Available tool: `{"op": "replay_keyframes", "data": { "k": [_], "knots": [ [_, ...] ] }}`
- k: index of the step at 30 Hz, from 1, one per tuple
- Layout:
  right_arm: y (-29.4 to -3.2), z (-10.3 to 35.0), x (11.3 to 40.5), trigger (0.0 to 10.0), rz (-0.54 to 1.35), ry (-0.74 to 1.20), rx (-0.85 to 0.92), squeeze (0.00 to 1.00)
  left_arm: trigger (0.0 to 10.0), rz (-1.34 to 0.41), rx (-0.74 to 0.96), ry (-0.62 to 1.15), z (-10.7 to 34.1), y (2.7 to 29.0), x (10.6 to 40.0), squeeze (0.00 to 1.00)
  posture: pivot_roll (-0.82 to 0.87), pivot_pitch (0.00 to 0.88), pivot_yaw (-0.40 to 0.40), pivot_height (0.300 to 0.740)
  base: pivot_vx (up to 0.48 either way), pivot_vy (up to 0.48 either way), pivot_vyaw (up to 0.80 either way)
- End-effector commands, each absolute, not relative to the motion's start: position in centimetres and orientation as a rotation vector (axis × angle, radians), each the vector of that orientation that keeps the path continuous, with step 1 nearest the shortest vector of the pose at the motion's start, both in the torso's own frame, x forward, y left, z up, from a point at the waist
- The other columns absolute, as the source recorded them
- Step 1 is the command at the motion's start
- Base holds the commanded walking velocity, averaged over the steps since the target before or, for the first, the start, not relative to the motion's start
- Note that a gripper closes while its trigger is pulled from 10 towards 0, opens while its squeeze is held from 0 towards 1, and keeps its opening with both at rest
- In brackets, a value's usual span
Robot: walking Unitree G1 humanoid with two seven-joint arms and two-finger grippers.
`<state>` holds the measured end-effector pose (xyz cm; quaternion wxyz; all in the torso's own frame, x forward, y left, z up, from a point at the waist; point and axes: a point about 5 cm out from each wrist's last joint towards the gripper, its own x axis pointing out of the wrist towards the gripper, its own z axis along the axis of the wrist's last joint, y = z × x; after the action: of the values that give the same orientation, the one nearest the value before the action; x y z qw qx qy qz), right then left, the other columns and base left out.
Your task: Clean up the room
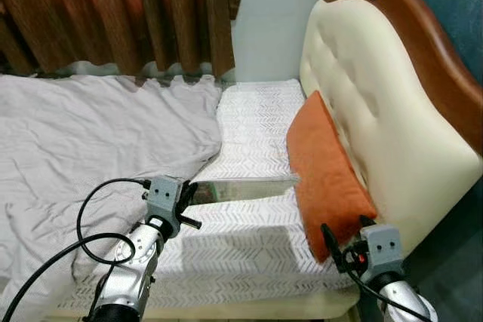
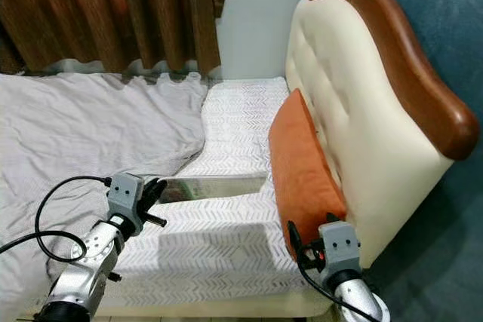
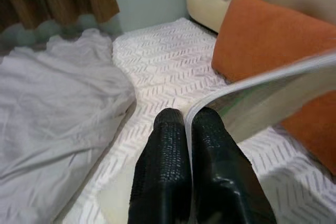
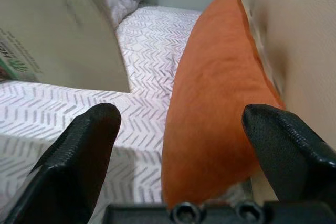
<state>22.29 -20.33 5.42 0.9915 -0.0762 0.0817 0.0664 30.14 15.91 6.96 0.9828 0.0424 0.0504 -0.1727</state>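
Note:
My left gripper (image 1: 189,194) is shut on the edge of a thin magazine (image 1: 245,188), holding it level above the white patterned mattress (image 1: 249,122). In the left wrist view its two black fingers (image 3: 165,150) pinch the magazine's curved edge (image 3: 252,95). An orange cushion (image 1: 328,175) leans against the cream headboard (image 1: 377,103). My right gripper (image 4: 181,129) is open, close to the near end of the orange cushion (image 4: 210,87), with nothing between its fingers. A crumpled grey blanket (image 1: 83,141) covers the left part of the bed.
Brown curtains (image 1: 121,13) hang behind the bed, beside a pale wall (image 1: 268,13). The headboard has a curved wooden rim (image 1: 423,28). A teal wall (image 2: 445,50) lies to the right. The mattress's front edge (image 1: 226,308) is just before me.

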Motion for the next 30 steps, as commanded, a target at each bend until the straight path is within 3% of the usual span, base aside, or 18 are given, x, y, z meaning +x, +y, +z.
{"op": "replay_keyframes", "data": {
  "k": [1,19,23,29,30],
  "knots": [
    [-20.5,5.8,21.9,10.0,0.122,0.148,-0.151,0.0,10.0,-0.391,0.086,0.056,8.1,15.0,31.0,0.0,-0.13,0.05,0.01,0.74,0.428,0.0,0.0],
    [-20.7,5.3,19.4,10.0,0.097,0.188,-0.152,0.0,10.0,-0.435,0.066,0.094,8.3,14.3,33.2,0.0,-0.19,0.09,0.051,0.74,0.427,0.0,0.0],
    [-21.0,5.4,18.2,10.0,0.076,0.198,-0.153,0.0,10.0,-0.405,-0.026,0.077,9.1,15.4,32.9,0.0,-0.22,0.116,0.06,0.74,0.096,0.0,0.0],
    [-21.4,6.1,15.1,10.0,0.076,0.242,-0.16,0.0,10.0,-0.554,-0.217,0.208,9.8,13.4,34.4,0.0,-0.25,0.229,0.042,0.74,0.0,0.0,0.0],
    [-21.7,6.6,13.3,10.0,0.081,0.274,-0.172,0.0,10.0,-0.571,-0.244,0.271,9.2,12.9,34.6,0.0,-0.29,0.305,0.027,0.74,0.0,0.0,0.0]
  ]
}}
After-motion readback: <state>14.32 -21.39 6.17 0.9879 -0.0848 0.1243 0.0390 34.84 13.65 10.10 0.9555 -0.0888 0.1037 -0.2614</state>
